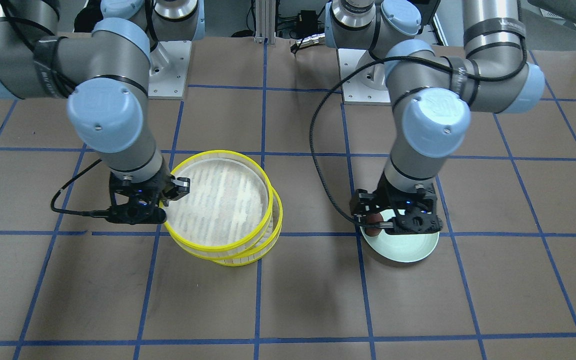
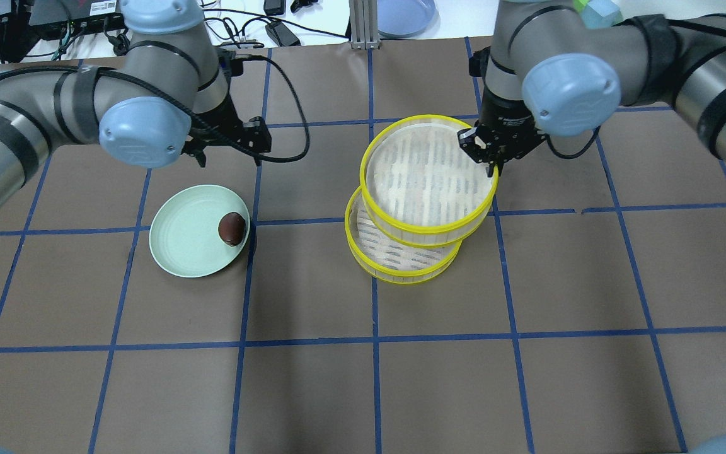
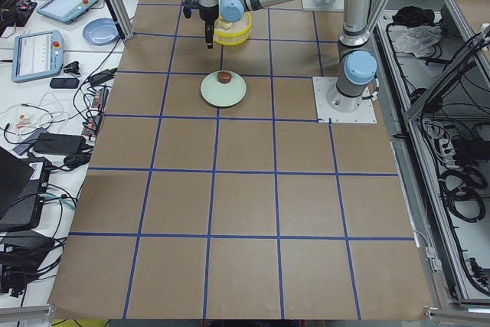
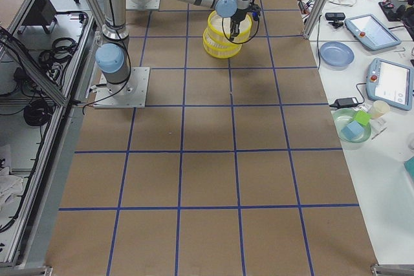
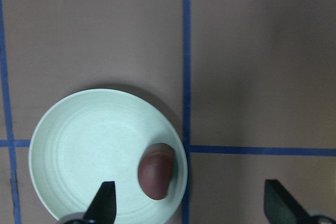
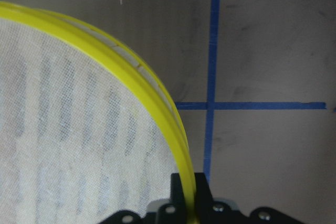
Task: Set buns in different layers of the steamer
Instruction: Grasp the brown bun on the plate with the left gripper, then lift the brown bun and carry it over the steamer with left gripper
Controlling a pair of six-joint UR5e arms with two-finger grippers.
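Note:
The dark reddish-brown bun [image 2: 232, 228] lies at the right edge of the mint-green plate [image 2: 186, 236]. My left gripper [image 2: 230, 148] hangs open and empty above it. In the left wrist view its fingertips [image 5: 105, 203] straddle the bun [image 5: 156, 177]. My right gripper [image 2: 486, 150] is shut on the yellow rim of the upper steamer layer [image 2: 426, 176]. It holds that layer offset over the lower layer [image 2: 394, 255], whose near part shows bare mesh. The rim [image 6: 173, 124] runs between the jaws in the right wrist view. The pale cream bun is not in view.
The table is brown with a grid of blue tape. A blue plate [image 2: 404, 16] and cables lie beyond the far edge. A side table with tablets [image 4: 394, 82] and small dishes stands along the table's far edge. Both arm bases [image 1: 168, 70] stand at the robot's side.

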